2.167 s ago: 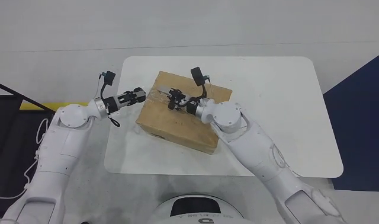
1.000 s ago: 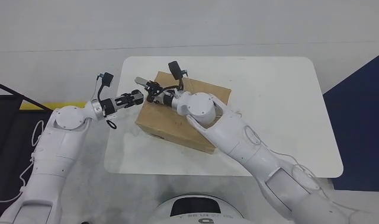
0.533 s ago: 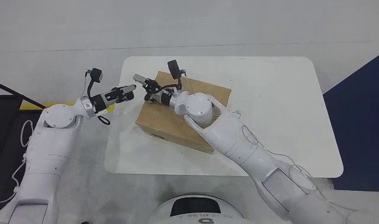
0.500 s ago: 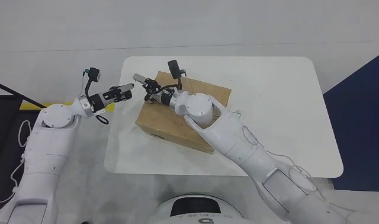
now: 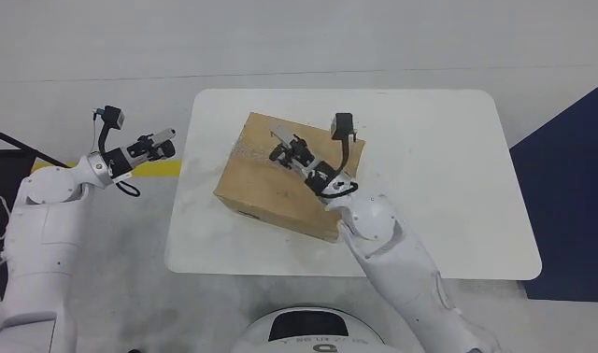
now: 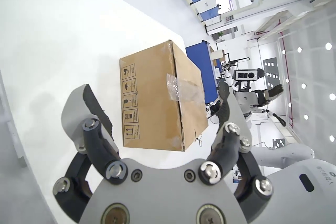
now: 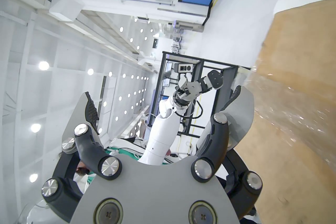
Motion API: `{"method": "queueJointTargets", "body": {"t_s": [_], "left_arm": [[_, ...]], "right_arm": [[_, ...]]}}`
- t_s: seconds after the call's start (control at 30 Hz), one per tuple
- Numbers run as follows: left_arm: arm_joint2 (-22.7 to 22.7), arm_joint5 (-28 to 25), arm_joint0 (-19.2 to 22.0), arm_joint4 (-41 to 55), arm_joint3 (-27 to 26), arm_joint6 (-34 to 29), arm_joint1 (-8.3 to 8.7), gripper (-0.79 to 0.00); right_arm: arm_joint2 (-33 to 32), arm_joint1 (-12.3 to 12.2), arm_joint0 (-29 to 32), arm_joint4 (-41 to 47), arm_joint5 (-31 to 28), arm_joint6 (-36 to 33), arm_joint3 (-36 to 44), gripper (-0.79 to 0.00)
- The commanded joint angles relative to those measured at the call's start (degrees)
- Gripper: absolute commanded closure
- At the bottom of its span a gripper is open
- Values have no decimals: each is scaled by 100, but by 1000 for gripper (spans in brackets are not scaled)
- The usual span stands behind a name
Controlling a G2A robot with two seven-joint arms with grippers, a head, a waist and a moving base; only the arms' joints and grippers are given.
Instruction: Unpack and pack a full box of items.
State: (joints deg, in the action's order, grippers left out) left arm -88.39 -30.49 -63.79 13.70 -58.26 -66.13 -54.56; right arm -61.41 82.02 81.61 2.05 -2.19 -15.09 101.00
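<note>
A closed brown cardboard box [image 5: 266, 180] stands on the white table [image 5: 439, 166], its top seam covered with clear tape [image 6: 181, 87]. My right gripper [image 5: 284, 146] hovers open just above the box's top, near the taped seam [image 7: 288, 109], with nothing between its fingers. My left gripper [image 5: 161, 143] is open and empty, off the table's left edge, pointing toward the box [image 6: 157, 101] from a distance.
The white table has free surface to the right of and behind the box. A black frame [image 5: 23, 148] and yellow floor line [image 5: 149, 168] lie off the table's left side.
My left arm has drawn back leftward, away from the box and off the table. My right gripper has risen and shifted a little over the box's top.
</note>
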Motion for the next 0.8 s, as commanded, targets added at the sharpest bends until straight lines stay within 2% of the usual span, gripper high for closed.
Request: {"method": "queueJointTargets", "body": {"t_s": [0.0, 0.13, 0.23, 0.47, 0.77], "left_arm": [[-3, -24, 41, -37, 56, -98, 20, -785], [-5, -34, 67, -59, 84, -141, 30, -785], [-5, -34, 67, -59, 84, -141, 30, -785], [-5, -34, 67, -59, 84, -141, 30, -785], [-5, -34, 67, -59, 84, -141, 30, -785]], "right_arm": [[-193, -44, 356, -24, 159, 103, 174, -785], [-434, -95, 733, 40, 390, 252, 369, -785], [-426, -96, 596, -29, 746, 277, 292, -785], [145, 43, -414, 4, 1722, 298, -341, -785], [1264, 371, -1644, 71, 2267, 348, -1080, -785]]}}
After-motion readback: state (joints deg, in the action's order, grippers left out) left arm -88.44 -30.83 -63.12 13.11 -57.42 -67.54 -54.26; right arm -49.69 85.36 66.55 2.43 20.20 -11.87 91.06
